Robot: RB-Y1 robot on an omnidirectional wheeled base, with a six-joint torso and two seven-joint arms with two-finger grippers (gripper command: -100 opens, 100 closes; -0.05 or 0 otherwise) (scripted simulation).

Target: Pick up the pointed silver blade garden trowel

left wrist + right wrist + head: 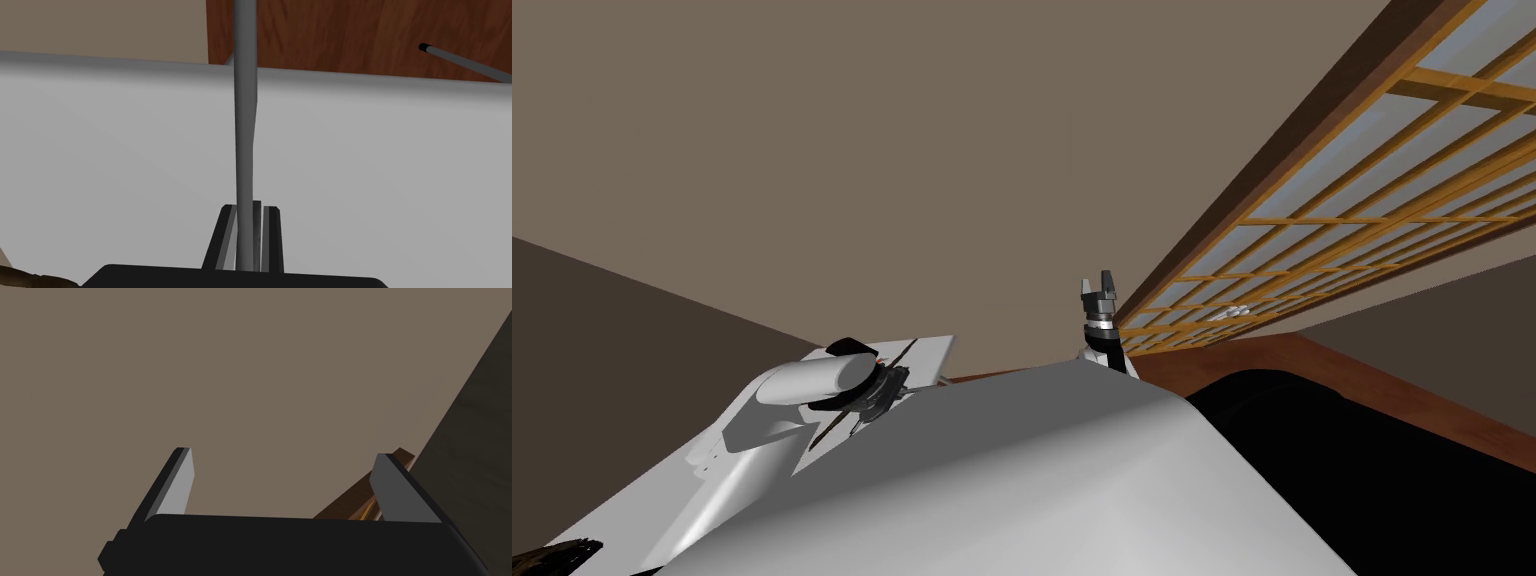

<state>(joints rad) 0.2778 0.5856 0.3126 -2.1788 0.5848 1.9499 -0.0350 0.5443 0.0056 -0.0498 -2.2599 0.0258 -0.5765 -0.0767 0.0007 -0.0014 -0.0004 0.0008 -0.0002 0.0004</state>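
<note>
The thin grey trowel (245, 125) pinched in the left end effector (248, 210) runs off the picture's edge, its far end cut off. Past the counter's (125, 150) far edge a black-tipped grey rod (465, 61) is cut off likewise. Small pale things (1234, 312) by the window lattice (1362, 200) are too small to tell.

Head view rolled, faces wall (912, 150); left wrist close above white surface (125, 150).

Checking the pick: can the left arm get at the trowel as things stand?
Yes, it seems: the left gripper has its fingers shut on the grey trowel, pressing its sides, with nothing in the way.
</note>
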